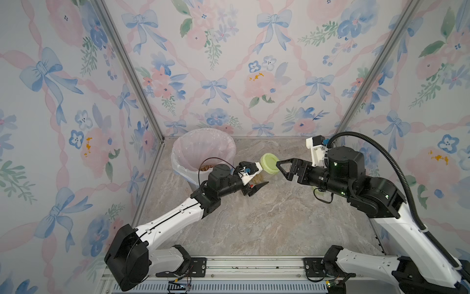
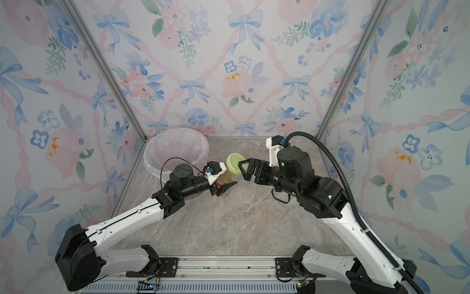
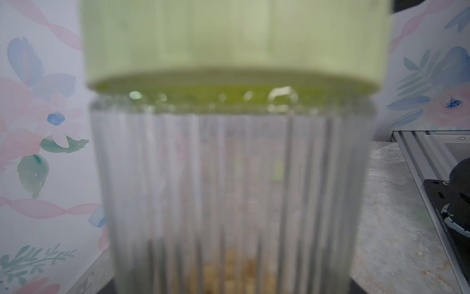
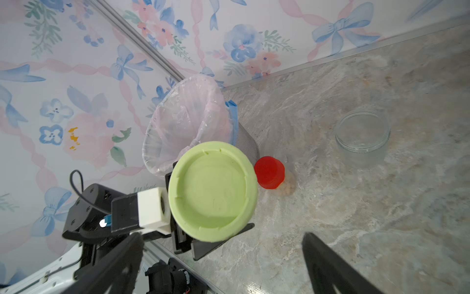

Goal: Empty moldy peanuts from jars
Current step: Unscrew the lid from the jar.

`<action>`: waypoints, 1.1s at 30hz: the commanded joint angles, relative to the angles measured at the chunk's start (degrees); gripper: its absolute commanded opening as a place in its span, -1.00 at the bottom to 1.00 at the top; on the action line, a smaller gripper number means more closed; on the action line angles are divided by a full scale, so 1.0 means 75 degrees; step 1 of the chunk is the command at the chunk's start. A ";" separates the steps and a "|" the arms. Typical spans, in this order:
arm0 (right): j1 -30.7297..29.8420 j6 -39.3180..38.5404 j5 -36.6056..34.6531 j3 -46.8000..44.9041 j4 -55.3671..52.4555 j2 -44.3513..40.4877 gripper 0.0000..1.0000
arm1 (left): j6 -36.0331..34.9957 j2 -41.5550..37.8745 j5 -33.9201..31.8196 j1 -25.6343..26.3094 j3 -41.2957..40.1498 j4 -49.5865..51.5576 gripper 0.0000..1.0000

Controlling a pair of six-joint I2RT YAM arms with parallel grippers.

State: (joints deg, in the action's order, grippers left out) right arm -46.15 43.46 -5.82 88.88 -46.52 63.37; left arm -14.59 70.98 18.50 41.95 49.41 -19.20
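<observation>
A ribbed clear jar (image 1: 257,178) with a pale green lid (image 1: 269,163) is held up in the air right of the bin, with my left gripper (image 1: 256,181) shut on its body. Moldy peanuts (image 3: 234,269) lie as a low tan layer at its bottom. The same jar (image 3: 229,178) fills the left wrist view, blurred, under its lid (image 3: 234,38). My right gripper (image 1: 281,170) is open, its fingertips beside the lid (image 4: 212,191). A small jar with a red lid (image 4: 269,171) stands behind, peanuts showing at its base. An empty clear jar (image 4: 362,137) without a lid stands farther right.
The bag-lined bin (image 1: 178,152) stands in the back left corner and holds brown peanuts (image 1: 204,167). A pale green object (image 1: 316,189) lies partly hidden under the right arm. Walls close in on three sides; a metal rail (image 1: 254,267) runs along the front.
</observation>
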 commanded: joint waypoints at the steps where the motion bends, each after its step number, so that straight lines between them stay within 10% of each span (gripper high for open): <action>1: -0.0263 0.0403 -0.1161 0.0293 0.0074 0.0286 1.00 | -0.0125 -0.0047 -0.0076 0.0044 0.0360 -0.0669 -1.00; 33: -0.1006 0.0382 -0.1962 0.0829 0.0309 0.1419 1.00 | -0.0178 0.0028 -0.0006 0.0093 0.0361 -0.0667 -1.00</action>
State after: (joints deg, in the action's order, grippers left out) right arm -53.01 45.93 -18.94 94.06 -43.90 73.69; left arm -15.42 71.09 17.82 42.33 49.41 -19.20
